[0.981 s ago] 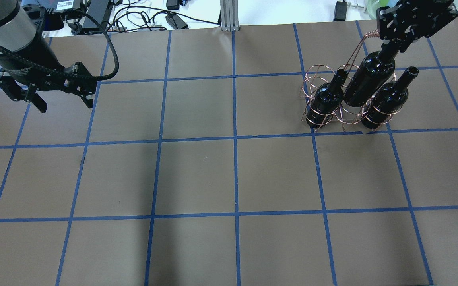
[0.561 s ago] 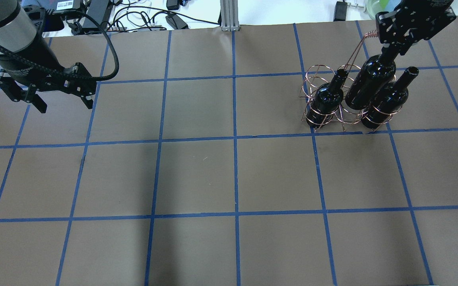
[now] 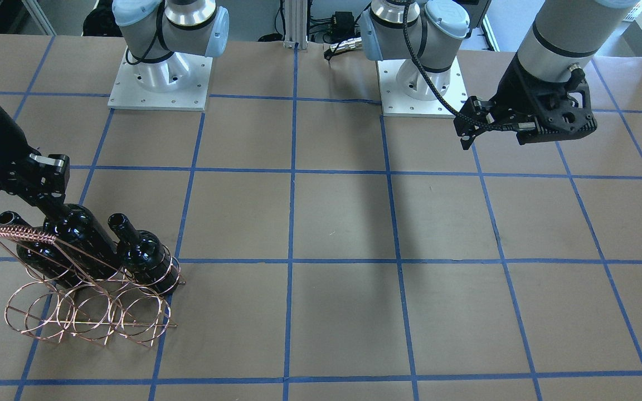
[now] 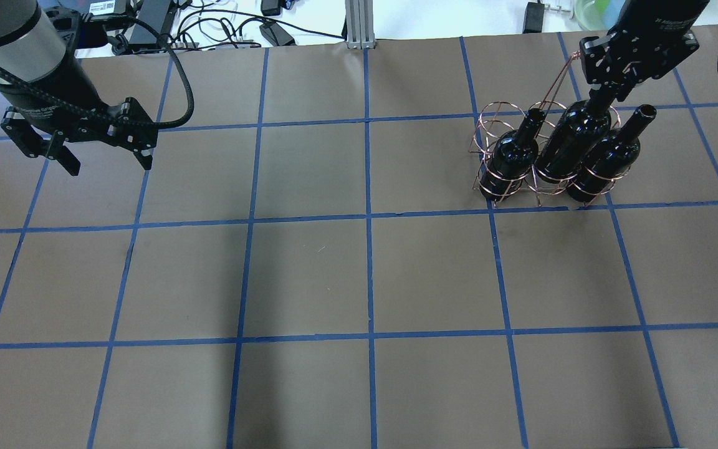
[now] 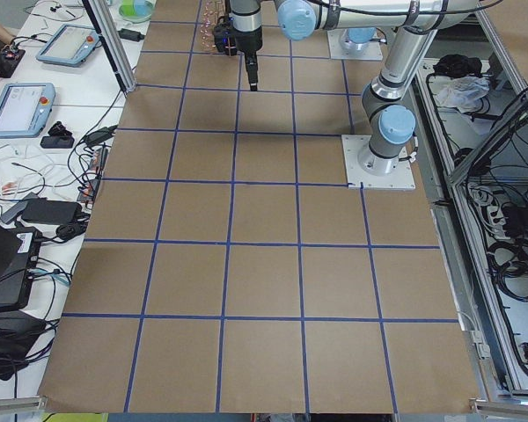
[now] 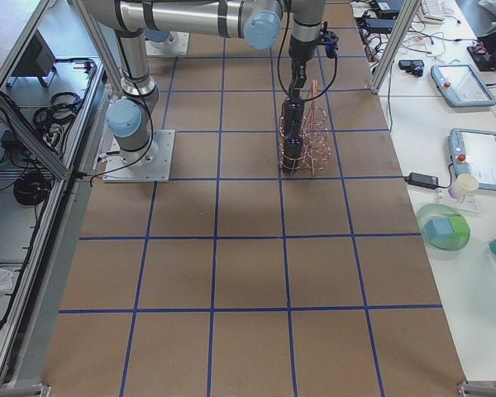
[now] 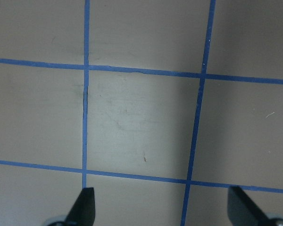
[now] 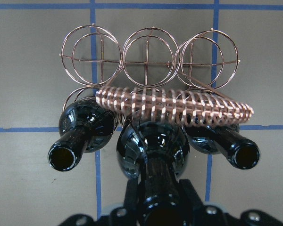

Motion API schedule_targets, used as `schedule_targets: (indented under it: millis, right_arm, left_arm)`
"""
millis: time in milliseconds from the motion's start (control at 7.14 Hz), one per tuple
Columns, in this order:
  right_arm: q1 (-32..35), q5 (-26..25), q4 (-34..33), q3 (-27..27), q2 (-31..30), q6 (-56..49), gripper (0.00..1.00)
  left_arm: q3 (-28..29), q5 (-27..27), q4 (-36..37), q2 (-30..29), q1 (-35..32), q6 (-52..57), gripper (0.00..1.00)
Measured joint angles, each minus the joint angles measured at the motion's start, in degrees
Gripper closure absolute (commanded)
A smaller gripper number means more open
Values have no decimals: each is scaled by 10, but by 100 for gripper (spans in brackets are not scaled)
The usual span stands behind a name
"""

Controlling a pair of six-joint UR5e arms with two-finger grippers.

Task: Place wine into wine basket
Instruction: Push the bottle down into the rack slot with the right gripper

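The copper wire wine basket (image 4: 490, 121) stands at the table's far right and holds three dark wine bottles. My right gripper (image 4: 611, 93) is shut on the neck of the middle wine bottle (image 4: 574, 140), which stands tilted in the basket's middle ring. In the right wrist view that bottle (image 8: 153, 146) sits just below the coil-wrapped handle (image 8: 179, 106). The other two bottles (image 4: 512, 159) (image 4: 608, 159) rest in the outer rings. My left gripper (image 4: 108, 163) is open and empty above the table's far left; its fingertips (image 7: 87, 205) show over bare paper.
The table is brown paper with a blue tape grid (image 4: 368, 218). Cables and power bricks (image 4: 209, 25) lie beyond the far edge. The basket's second row of rings (image 3: 76, 317) holds nothing. The arm bases (image 3: 159, 83) stand at the robot's edge of the table.
My right gripper has lowered the middle bottle deeper into the basket's middle ring. My left arm has shifted slightly to the right, still open.
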Motion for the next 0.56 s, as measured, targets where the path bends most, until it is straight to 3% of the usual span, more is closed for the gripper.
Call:
schedule_targets:
  millis: [420,561]
  right_arm:
    - [0,-1,-55,39,16,0,76]
    - [0,-1,-60,43,20,0,71]
  left_arm:
    - [0,3,0,2,-3,-3,0]
    - [0,3,1,2,-4,-4,0]
